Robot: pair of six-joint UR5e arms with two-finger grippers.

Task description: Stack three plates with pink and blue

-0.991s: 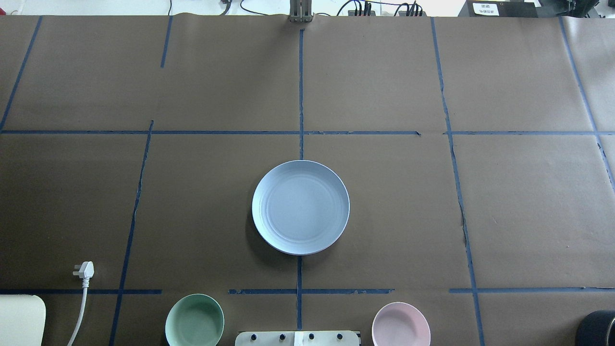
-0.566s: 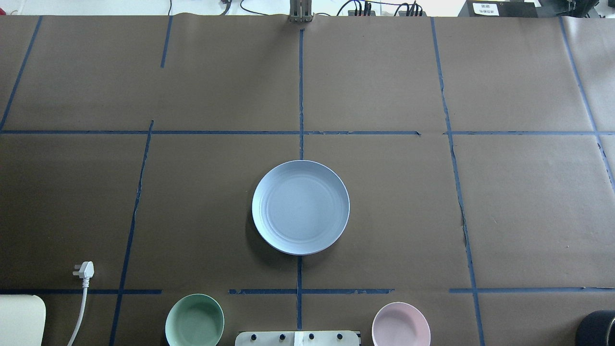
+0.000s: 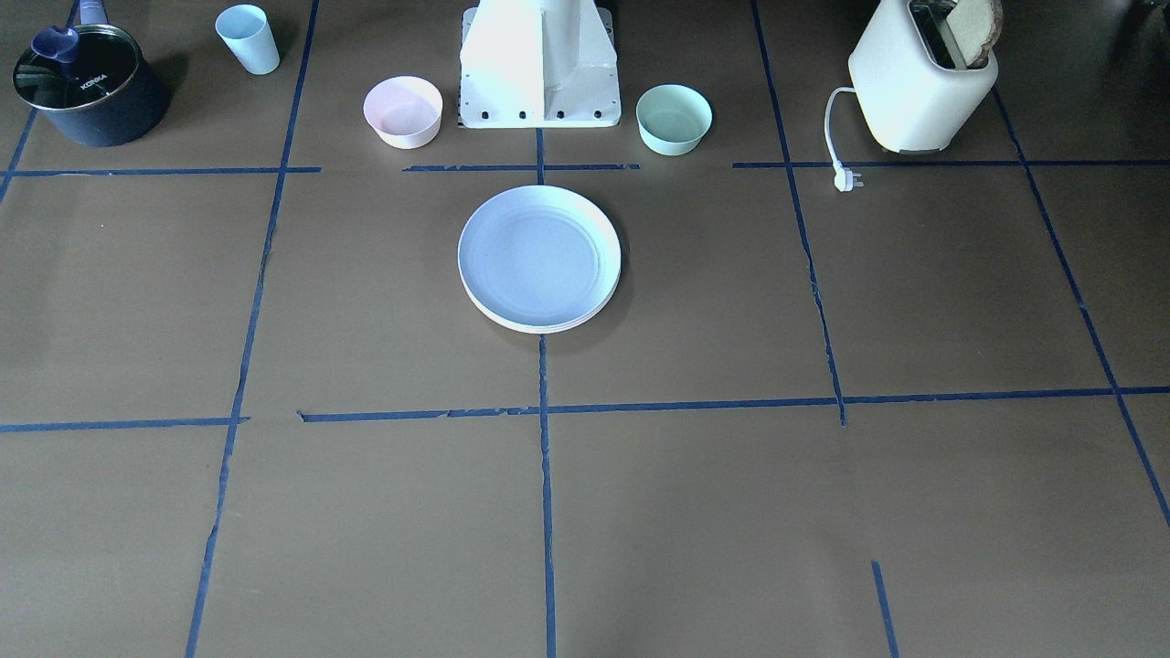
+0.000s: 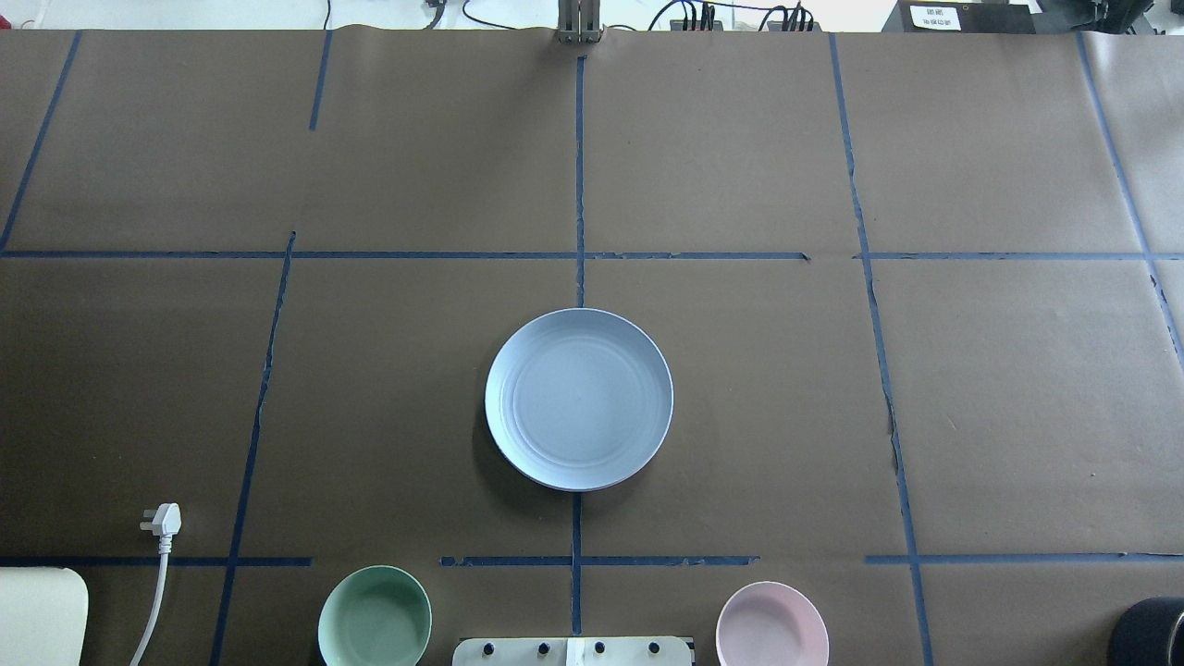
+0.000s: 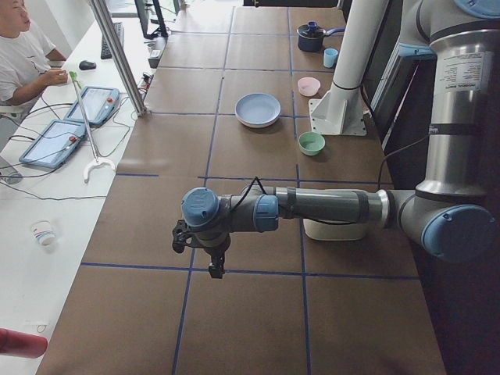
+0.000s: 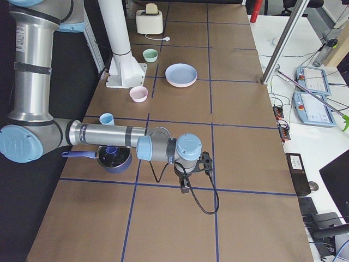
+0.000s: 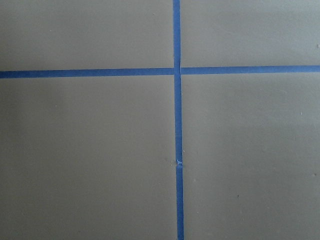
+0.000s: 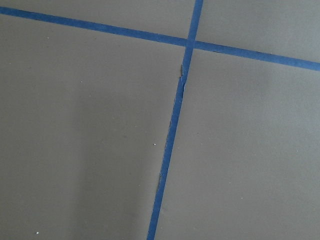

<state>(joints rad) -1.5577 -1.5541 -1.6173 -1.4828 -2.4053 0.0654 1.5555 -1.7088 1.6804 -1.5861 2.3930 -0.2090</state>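
Observation:
The light blue plate lies at the table's middle, on top of a stack. In the front-facing view a cream-white rim shows under the blue plate. The pale pink plate cannot be told apart in the stack. My left gripper hangs over the table's left end, far from the stack, and shows only in the exterior left view. My right gripper hangs over the right end and shows only in the exterior right view. I cannot tell whether either is open. Both wrist views show only brown paper and blue tape.
A small mint-green bowl and a small pink bowl flank the robot base. A toaster with its white plug stands on my left; a dark pot and a blue cup on my right.

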